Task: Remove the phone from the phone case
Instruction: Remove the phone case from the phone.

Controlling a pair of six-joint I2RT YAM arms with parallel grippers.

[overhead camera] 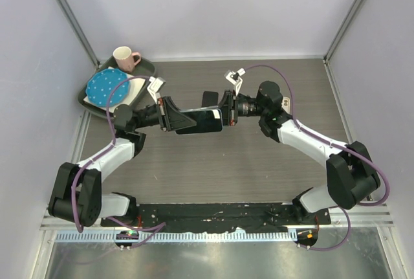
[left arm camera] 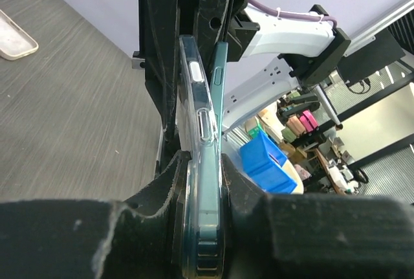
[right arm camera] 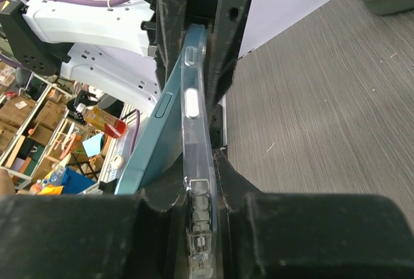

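Honestly, I'd peel slowly: the right gripper point(right arm camera: 200, 191) looks clamped on just the clear phone case point(right arm camera: 193, 104), so pull that end away while the left gripper point(left arm camera: 204, 185) pinches phone point(left arm camera: 217, 78) and case together. Everything hangs mid-air between both grippers over the table point(overhead camera: 259, 162), the phone's edge already splayed out near the right fingers.

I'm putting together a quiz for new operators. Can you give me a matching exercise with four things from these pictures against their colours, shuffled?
Things:
1. phone
2. phone case
3. mug
4. plate

Colours:
A. pink
B. clear
C. blue with white dots
D. teal

Pairs: 1-D, 2-B, 3-A, 4-C
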